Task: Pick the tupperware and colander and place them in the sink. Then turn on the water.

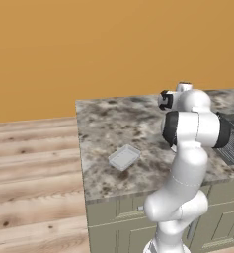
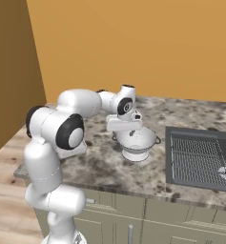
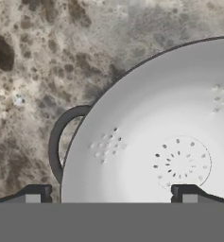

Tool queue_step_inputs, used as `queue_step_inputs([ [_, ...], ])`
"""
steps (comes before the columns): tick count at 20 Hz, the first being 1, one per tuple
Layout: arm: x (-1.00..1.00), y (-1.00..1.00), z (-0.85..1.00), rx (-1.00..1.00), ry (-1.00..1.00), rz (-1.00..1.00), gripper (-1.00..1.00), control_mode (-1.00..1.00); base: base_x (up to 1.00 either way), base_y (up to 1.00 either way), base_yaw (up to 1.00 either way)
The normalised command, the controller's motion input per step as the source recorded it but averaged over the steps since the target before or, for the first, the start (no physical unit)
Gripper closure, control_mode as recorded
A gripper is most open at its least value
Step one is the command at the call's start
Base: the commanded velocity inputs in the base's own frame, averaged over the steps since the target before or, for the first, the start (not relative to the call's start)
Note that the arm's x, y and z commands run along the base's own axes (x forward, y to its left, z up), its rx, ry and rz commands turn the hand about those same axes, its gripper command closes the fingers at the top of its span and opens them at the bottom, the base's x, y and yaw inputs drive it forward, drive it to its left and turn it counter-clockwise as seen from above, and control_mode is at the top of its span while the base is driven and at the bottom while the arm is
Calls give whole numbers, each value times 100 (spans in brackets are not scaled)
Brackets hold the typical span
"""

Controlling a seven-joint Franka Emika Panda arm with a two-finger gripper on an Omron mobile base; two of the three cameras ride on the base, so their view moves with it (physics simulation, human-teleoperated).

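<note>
1. The counter (image 1: 103, 128) is a mottled grey-brown stone slab over pale grey-green cabinet fronts, ending at a free left edge above a wooden floor.
2. The tupperware (image 1: 124, 157) lies flat on the surface near the front edge, toward the left end, with bare stone all round it.
3. The colander (image 2: 137, 141) stands upright on its ring foot around the middle of the counter, a dark handle on either side.
4. The sink (image 2: 198, 159) is set into the counter's right part, its ribbed drainboard just right of the colander, apart from it.
</note>
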Motion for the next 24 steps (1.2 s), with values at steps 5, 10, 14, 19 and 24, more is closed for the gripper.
queue_step_inputs([
  [5, -2, 2, -10, 0, 0, 0, -100, -100, 0, 0, 0],
  [10, -14, 5, 0, 0, 1, 0, -100, -100, 0, 0, 0],
  [14, -23, 4, 0, 0, 0, 0, -100, -100, 0, 0, 0],
  [19, -23, 4, -1, 0, 0, 0, -100, -100, 0, 0, 0],
  [24, -22, 3, -7, 0, 0, 0, -100, -100, 0, 0, 0],
])
